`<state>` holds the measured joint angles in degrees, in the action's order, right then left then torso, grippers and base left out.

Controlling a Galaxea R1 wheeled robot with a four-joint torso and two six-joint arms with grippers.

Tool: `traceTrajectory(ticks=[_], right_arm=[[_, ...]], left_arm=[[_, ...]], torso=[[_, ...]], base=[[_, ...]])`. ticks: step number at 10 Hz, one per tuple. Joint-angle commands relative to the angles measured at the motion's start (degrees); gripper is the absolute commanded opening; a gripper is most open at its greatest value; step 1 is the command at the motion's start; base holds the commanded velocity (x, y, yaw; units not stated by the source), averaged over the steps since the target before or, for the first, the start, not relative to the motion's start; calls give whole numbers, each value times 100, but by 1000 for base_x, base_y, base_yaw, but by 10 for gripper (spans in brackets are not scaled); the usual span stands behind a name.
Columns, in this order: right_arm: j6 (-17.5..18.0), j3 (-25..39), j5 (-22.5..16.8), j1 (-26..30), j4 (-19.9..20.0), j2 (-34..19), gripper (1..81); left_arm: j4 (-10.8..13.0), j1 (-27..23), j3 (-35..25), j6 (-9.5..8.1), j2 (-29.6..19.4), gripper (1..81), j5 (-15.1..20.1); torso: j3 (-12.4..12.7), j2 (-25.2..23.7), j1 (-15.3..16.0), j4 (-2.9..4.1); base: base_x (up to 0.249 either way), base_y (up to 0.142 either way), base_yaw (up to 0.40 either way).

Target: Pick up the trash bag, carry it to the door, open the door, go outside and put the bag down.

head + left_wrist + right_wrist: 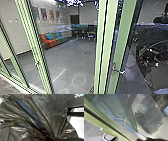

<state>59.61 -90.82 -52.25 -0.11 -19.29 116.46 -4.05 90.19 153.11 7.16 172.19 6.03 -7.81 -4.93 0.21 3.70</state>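
The black trash bag [41, 117] looms large in the left wrist view, its folds drawn together into a tight neck where my left gripper [55, 138] holds it. In the head view the glass door's green frame [120, 37] stands upright at right of centre, with a metal handle [120, 72] low on it. The right wrist view has the green door frame [100, 121] running diagonally and a metal handle [104, 135] beside it. My right gripper [144, 139] is a dark, blurred shape close to the glass; whether it touches the handle is unclear.
Another green frame post [35, 50] stands at left. Behind the glass are a grey floor [72, 60] and an orange, green and blue sofa [51, 40]. Dark reflections cover the pane at right. A metal floor track [141, 135] runs under the glass.
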Motion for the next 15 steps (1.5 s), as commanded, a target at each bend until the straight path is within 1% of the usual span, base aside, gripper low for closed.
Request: traceTrajectory(ticks=[1, 2, 4, 5, 6, 7, 8, 9, 10, 11, 12, 13, 14, 15], right_arm=[[-169, 83, -453, 946, -453, 30, 811], [-327, 66, -488, 946, -540, 30, 811], [-608, 21, -891, 902, -1058, 30, 811], [-845, 4, -1120, 928, -1252, 21, 811], [-1118, -58, -1253, 937, -1385, 12, 811], [-1373, -137, -1367, 946, -1429, -32, 811], [-1593, -207, -1376, 911, -1543, -93, 811], [-1646, -242, -1376, 893, -1692, -137, 811], [-1751, -321, -1376, 885, -1842, -155, 811], [-1953, -409, -1367, 867, -1965, -146, 811], [-2129, -479, -1297, 762, -2079, -129, 811], [-2217, -593, -1253, 639, -2403, -32, 811], [-2226, -785, -1053, 525, -2597, 38, 811], [-2270, -1031, -666, 428, -2659, 82, 811]], left_arm=[[27, -137, -35, 5, 26, 10, 451], [36, -137, -27, 5, 44, 10, 451], [36, -137, -27, 5, 35, 10, 451], [36, -145, -35, 5, 44, 10, 451], [36, -137, -27, 5, 53, 10, 451], [27, -137, -27, 5, 53, 10, 451], [27, -137, -27, 5, 53, 10, 451], [27, -137, -36, 5, 53, 10, 451], [27, -137, -27, 5, 61, 10, 451], [27, -137, -27, 5, 61, 10, 504], [27, -137, -27, 5, 61, 10, 530], [0, -137, -35, 5, 70, 10, 530], [-43, -137, -27, -3, 70, 10, 539], [-61, -137, -27, -4, 79, 10, 591]], torso=[[-5, 0, 0, 0], [37, 0, 0, 0], [30, 0, 0, 2], [30, 0, 2, 2], [154, 0, 2, 0], [341, 0, 2, -267], [485, 0, 2, -394], [599, 2, 4, -488], [752, 2, 6, -627], [502, 0, 2, -393], [572, -4, -7, -498], [621, -9, -11, -537], [621, -11, -13, -541], [614, -13, -15, -544]], base=[[0, 0, 0], [0, 0, 0], [0, 0, 0], [0, 0, 0], [0, 0, 0], [0, 0, 0], [0, 0, 0], [0, 0, 0], [0, 0, 0], [0, 0, 0], [0, 0, 0], [0, 0, 0], [0, 0, 0], [0, 0, 0]])
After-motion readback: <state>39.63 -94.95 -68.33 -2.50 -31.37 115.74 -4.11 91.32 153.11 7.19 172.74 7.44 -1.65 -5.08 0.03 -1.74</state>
